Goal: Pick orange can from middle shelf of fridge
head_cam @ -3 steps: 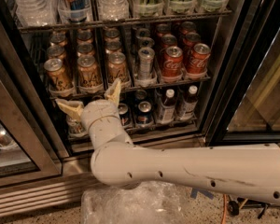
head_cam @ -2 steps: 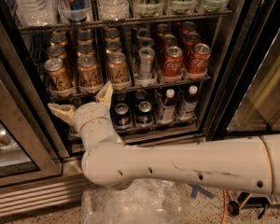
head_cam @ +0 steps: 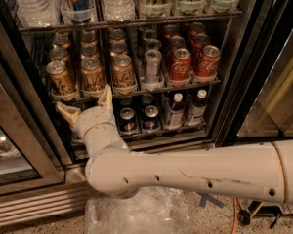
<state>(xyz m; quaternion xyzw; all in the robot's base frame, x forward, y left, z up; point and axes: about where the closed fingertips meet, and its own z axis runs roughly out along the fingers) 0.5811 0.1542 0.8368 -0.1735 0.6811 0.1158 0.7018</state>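
Three orange-gold aluminium cans (head_cam: pixel 93 74) are counted upright, long axes vertical, fronting the dark wire middle shelf (head_cam: pixel 185 85); the cream gripper (head_cam: pixel 87 105) is seen just below, fingers (head_cam: pixel 106 94) spread wide, empty.

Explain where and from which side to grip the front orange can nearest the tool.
Grip the middle front orange can across its side wall at mid-height, coming straight in from the fridge's open front: it stands upright, with cans close beside and behind. The open tool sits below the middle shelf.
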